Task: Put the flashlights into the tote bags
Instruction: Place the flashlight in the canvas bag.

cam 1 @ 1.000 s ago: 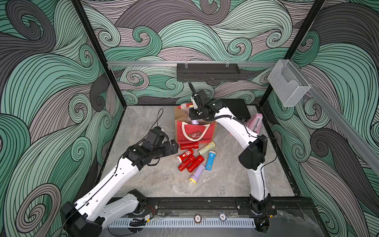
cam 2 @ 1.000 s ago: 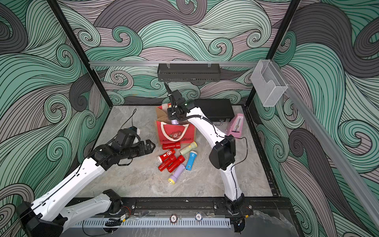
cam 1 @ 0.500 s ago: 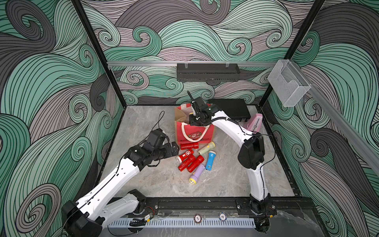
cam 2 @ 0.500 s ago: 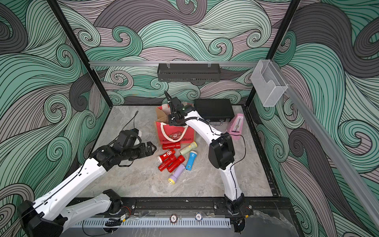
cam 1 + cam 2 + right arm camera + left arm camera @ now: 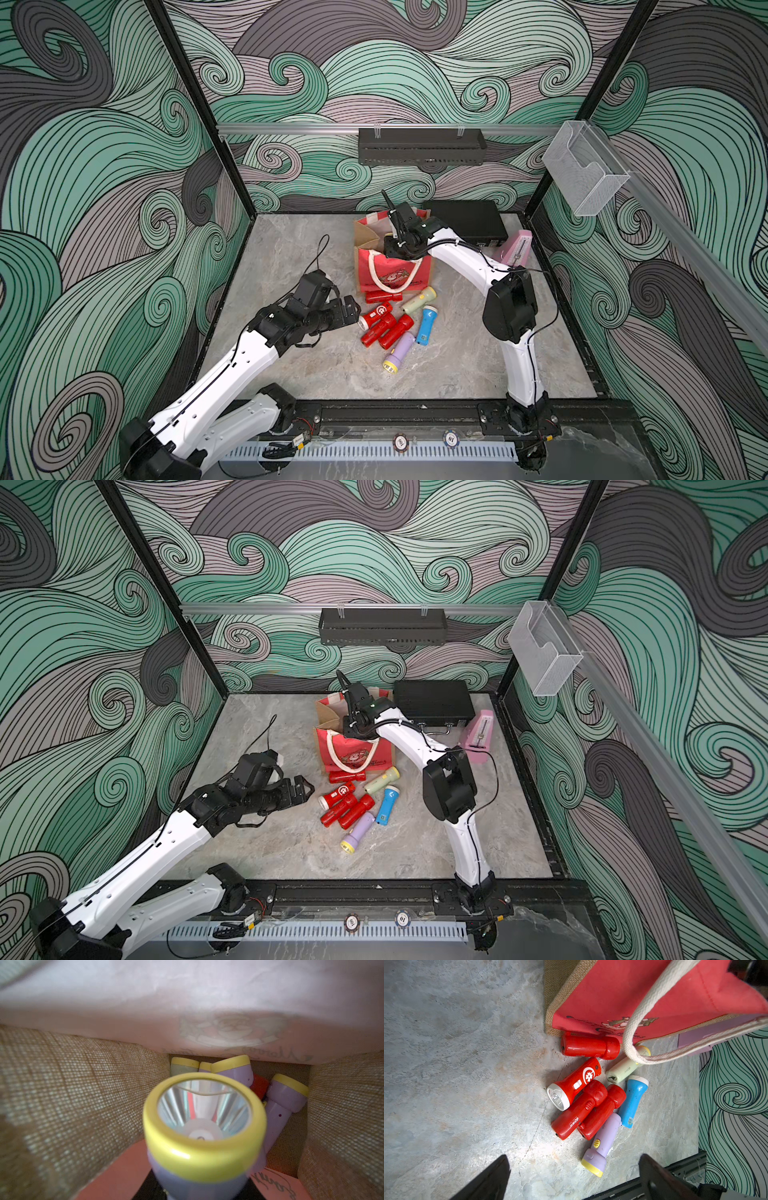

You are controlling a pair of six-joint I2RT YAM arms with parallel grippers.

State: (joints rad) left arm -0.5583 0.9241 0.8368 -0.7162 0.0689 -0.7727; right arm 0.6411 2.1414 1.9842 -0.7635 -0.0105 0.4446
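Top views with both wrist views. The left fingers (image 5: 490,1180) stand wide apart and hold nothing, well above the grey marbled counter (image 5: 291,249), just left of a loose cluster of seven flashlights.

Cluster, from its left:
- a red flashlight with a white head (image 5: 374,316);
- two plain red flashlights (image 5: 378,330) (image 5: 397,331) side by side and touching;
- a lilac flashlight (image 5: 399,352) with a yellow rim, nearest the front edge;
- a blue flashlight (image 5: 425,324);
- a pale green flashlight (image 5: 419,300).

A seventh, a red flashlight (image 5: 382,296), lies against the foot of the tote bag (image 5: 392,272).

The bag stands upright behind the cluster, mouth open, with a red front, tan sides and a white rope handle (image 5: 643,1014).

The right arm reaches down into the bag's mouth. In the right wrist view its right fingers (image 5: 154,1188) are clamped on a held lilac flashlight (image 5: 204,1126), yellow-rimmed lens facing the camera, between the jute walls (image 5: 83,1088). More flashlights lie on the bag's floor, among them two lilac ones (image 5: 234,1068) (image 5: 286,1097).

Right of the bag sit a black hard case (image 5: 469,222) and a pink metronome (image 5: 515,249).
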